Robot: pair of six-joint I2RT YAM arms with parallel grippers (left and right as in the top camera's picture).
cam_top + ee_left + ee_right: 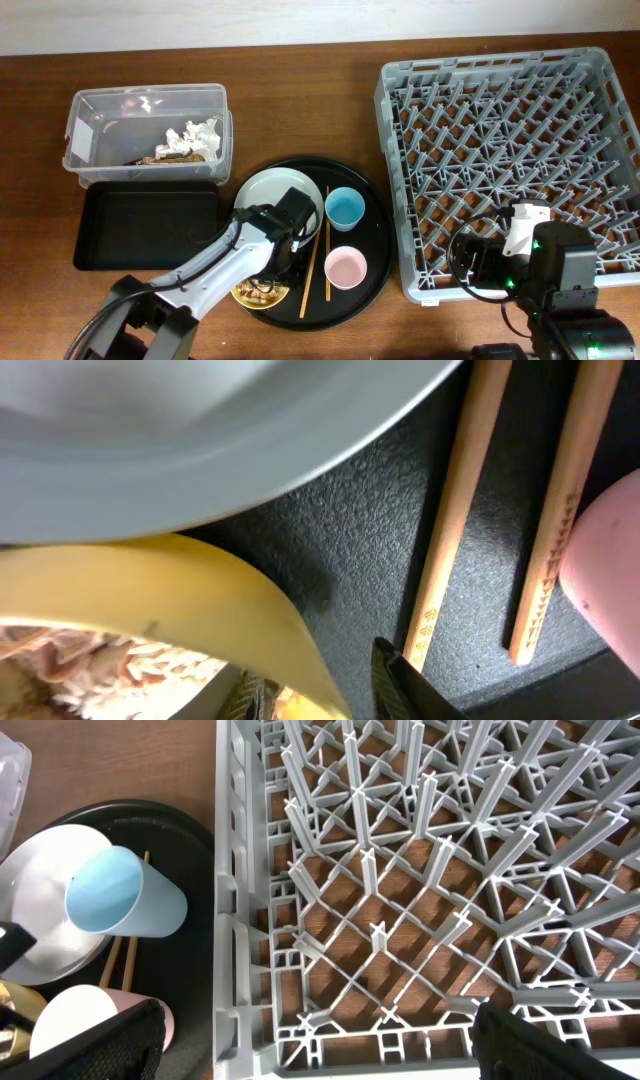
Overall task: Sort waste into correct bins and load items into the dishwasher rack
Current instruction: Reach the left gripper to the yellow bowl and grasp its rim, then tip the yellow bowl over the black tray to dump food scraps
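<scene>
My left gripper [272,275] is over the yellow bowl [258,293] on the round black tray [372,235]. In the left wrist view its fingers [325,700] straddle the bowl's rim [180,590], closing on it. Brownish food scraps [80,660] lie in the bowl. The grey plate [268,192], blue cup [344,208], pink cup [345,267] and two chopsticks [312,255] are also on the tray. My right gripper [465,265] is open and empty over the front left corner of the grey dishwasher rack [500,120]; it also shows in the right wrist view [320,1040].
The clear tub [100,135] at the back left holds crumpled white napkins [195,138] and a brown scrap. The shallow black rectangular tray [150,225] lies just in front of it. The rack [400,870] holds nothing.
</scene>
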